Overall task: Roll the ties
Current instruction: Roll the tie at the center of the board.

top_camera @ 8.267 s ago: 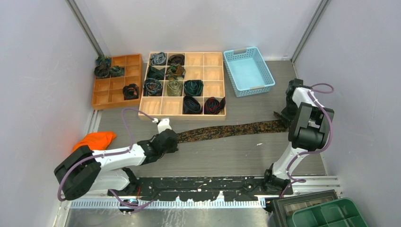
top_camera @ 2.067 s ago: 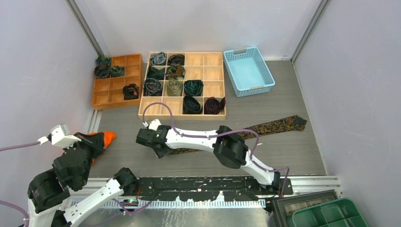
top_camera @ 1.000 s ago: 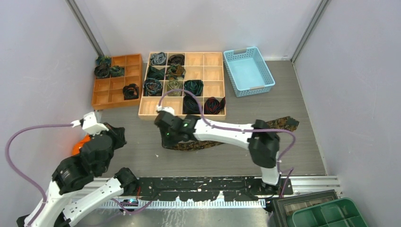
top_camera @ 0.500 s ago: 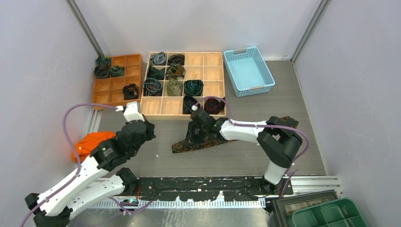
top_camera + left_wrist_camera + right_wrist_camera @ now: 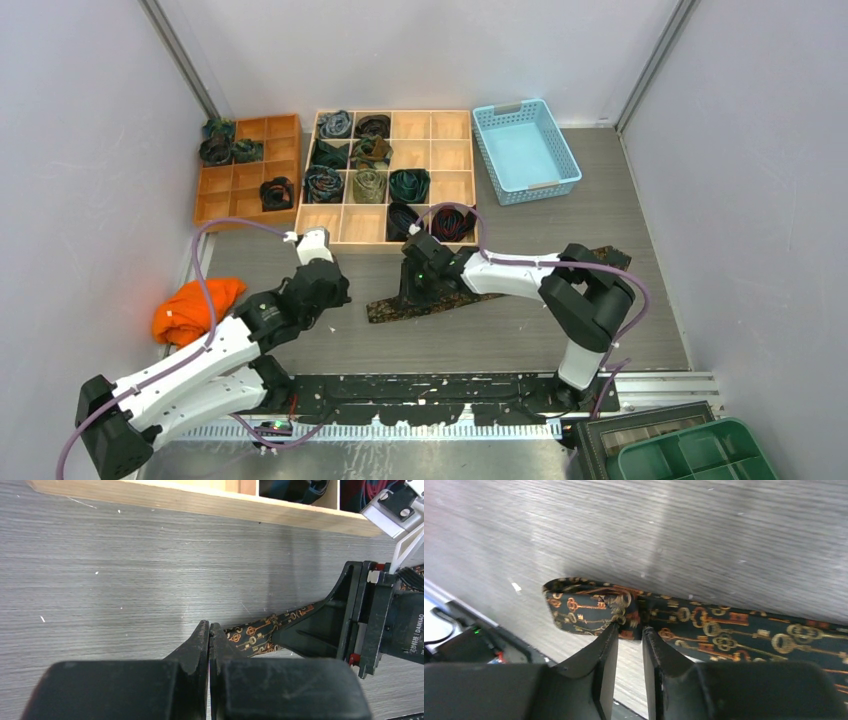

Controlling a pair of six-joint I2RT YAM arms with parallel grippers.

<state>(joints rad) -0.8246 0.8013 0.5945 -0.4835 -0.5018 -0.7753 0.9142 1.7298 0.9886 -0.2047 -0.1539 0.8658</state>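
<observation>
A dark brown tie (image 5: 385,309) with gold key print lies folded on the grey table, running up right to its wide end (image 5: 603,257). My right gripper (image 5: 418,290) stands on it near its left end. In the right wrist view its jaws (image 5: 629,626) are a narrow gap apart, with the tips at the near edge of the tie (image 5: 724,630) beside the folded end (image 5: 584,605). My left gripper (image 5: 340,297) is shut and empty just left of the tie's end. In the left wrist view its tips (image 5: 209,628) sit beside the tie (image 5: 255,632).
A tan wooden tray (image 5: 448,127) holds several rolled ties; its front edge shows in the left wrist view (image 5: 200,505). An orange tray (image 5: 282,130) sits at the back left, a blue basket (image 5: 525,150) at the back right. An orange cloth lump (image 5: 190,308) lies left. A green bin (image 5: 700,455) stands at the near right.
My right gripper dragged the tie's left end rightward, folding the tie shorter. My left arm swung in from the far left to the tie's left end.
</observation>
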